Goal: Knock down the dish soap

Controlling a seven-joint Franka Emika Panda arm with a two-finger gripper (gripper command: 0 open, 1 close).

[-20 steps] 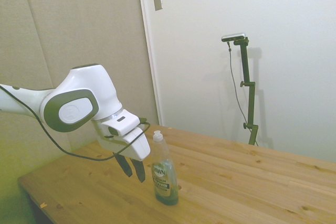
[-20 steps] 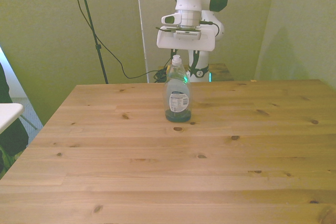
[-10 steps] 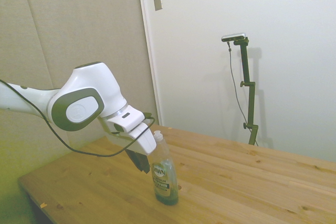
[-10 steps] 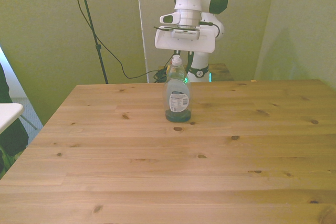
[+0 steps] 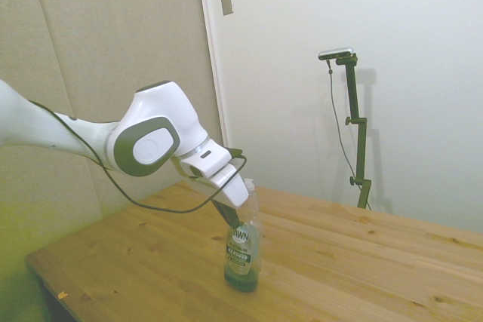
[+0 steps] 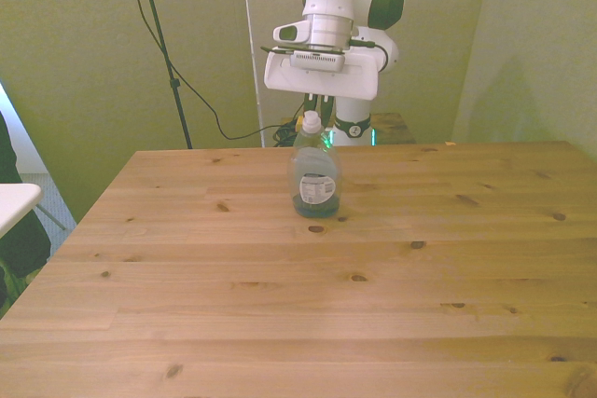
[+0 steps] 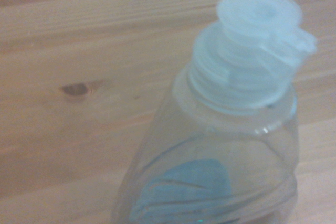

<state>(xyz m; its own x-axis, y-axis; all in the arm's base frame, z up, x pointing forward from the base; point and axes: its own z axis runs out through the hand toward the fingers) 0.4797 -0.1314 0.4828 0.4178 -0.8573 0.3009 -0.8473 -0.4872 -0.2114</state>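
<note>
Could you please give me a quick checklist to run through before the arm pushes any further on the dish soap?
1. Dish soap base on the table: ok, leaning away from the arm.
2. Pincer against the bottle's upper part: ok in the side view.
3. Cap on the bottle: ok.
4. Table beyond the bottle free of things: ok.
5. Pincer open or shut: shut or nearly so.

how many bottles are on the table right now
1. The dish soap stands on the wooden table near its far edge in the front view, leaning slightly, right in front of the gripper. No other bottle shows.
</note>
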